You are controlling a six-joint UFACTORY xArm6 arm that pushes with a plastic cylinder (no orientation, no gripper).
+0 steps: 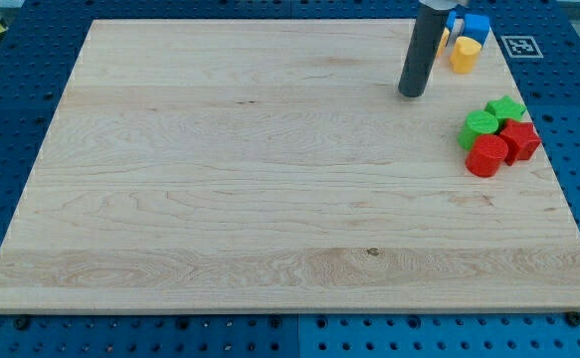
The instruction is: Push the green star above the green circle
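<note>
Green star [506, 107] sat to the view's right of my tip [411, 93] and slightly below it, apart, no contact. It was at the top of a tight four-block cluster near the board's right edge.

Nearest the view's bottom in that cluster: red cylinder [486, 156], below-right of my tip. Red star [519, 140] just beside it on the right, touching or nearly so. Green circle [480, 126] directly above the red cylinder, touching the green star's lower left. So the star was already up and right of the circle, not straight above.

My tip rested on the wooden board [220, 179], a bare rod with nothing to open or close, touching no block.

Farther up, right of the rod's shaft: yellow block [465, 54], shape unclear. Beyond it, blue cube [477, 27] at the board's top edge. Another yellow bit was partly hidden behind the rod; couldn't tell what.

Fiducial marker [517, 45] sat off the board, top right.
</note>
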